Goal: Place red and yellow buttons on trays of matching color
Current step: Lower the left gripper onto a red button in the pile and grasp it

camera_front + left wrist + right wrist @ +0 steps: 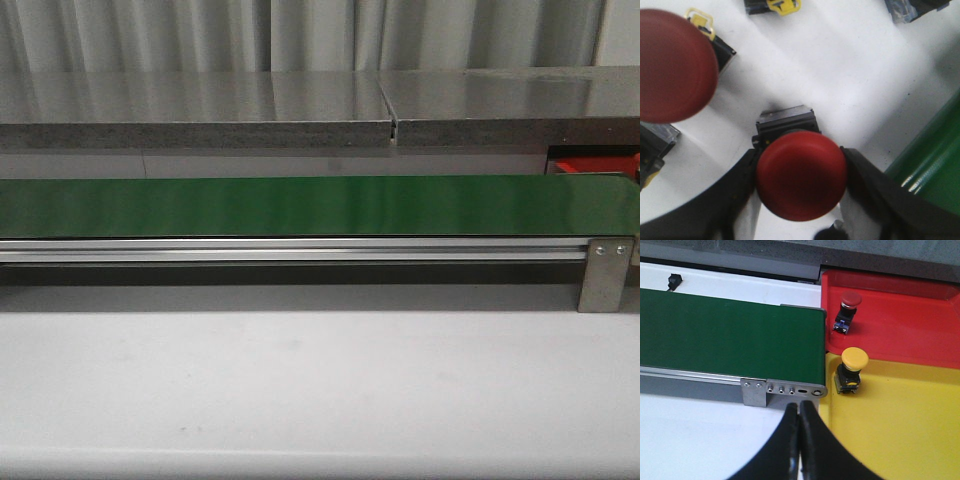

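In the left wrist view my left gripper (801, 172) is closing on a red button (801, 174) with a black base, both fingers (867, 180) against its cap, over the white surface. Another red button (672, 65) sits close by, blurred. In the right wrist view my right gripper (800, 412) is shut and empty, above the edge between the white table and the yellow tray (900, 435). A yellow button (851, 370) stands on the yellow tray. A red button (847, 311) lies on the red tray (910, 325). Neither gripper shows in the front view.
The green conveyor belt (320, 205) runs across the table on an aluminium rail (300, 250); it also shows in the right wrist view (730, 335) ending at the trays. Several black button parts with yellow labels (782, 5) lie near the left gripper. The belt edge (935, 160) is beside it.
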You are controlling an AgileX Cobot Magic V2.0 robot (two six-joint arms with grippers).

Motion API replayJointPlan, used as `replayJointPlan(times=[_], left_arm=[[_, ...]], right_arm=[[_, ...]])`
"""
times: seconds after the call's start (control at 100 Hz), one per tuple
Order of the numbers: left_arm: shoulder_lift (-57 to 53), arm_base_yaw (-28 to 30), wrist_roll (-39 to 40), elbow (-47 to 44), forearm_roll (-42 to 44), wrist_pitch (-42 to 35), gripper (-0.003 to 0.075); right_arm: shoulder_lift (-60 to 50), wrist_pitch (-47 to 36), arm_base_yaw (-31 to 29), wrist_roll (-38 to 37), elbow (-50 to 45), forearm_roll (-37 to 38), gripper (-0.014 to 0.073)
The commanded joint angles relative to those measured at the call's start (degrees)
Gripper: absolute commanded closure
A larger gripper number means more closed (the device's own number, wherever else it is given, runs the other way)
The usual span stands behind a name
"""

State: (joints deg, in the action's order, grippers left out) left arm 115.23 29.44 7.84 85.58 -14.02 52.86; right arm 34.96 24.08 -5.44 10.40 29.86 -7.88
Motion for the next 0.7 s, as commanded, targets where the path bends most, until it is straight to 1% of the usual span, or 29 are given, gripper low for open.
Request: replayJointPlan(times=[0.0, 0.06, 0.1, 0.18, 0.38, 0.47, 0.69], left_arm=[[-3.38, 0.37, 0.36, 2.61, -1.09, -0.83, 0.057], [-3.82, 0.37, -0.13, 3.32, -1.09, -0.05, 0.0587], [-4.55, 0.37, -1.5, 3.51, -1.09, 0.05, 0.0587], [-6.76, 0.37, -1.73, 3.51, -1.09, 0.05, 0.0587], [-13.19, -0.21, -7.84, 3.51, -2.79, 1.41, 0.0587], [-15.5, -1.58, -10.2, 3.51, -4.33, 2.06, 0.0587], [-16.39, -6.57, -10.21, 3.51, -4.1, 2.27, 0.0586]], right_arm=[[-0.29, -4.25, 0.0, 0.39, 1.44, -0.42, 0.0662], [-0.29, -4.25, 0.0, 0.39, 1.44, -0.42, 0.0662], [-0.29, -4.25, 0.0, 0.39, 1.44, -0.42, 0.0662], [-0.29, -4.25, 0.0, 0.39, 1.44, -0.42, 0.0662], [-0.29, -4.25, 0.0, 0.39, 1.44, -0.42, 0.0662], [-0.29, -4.25, 0.0, 0.39, 1.44, -0.42, 0.0662], [-0.29, -4.25, 0.0, 0.39, 1.44, -0.42, 0.0662]])
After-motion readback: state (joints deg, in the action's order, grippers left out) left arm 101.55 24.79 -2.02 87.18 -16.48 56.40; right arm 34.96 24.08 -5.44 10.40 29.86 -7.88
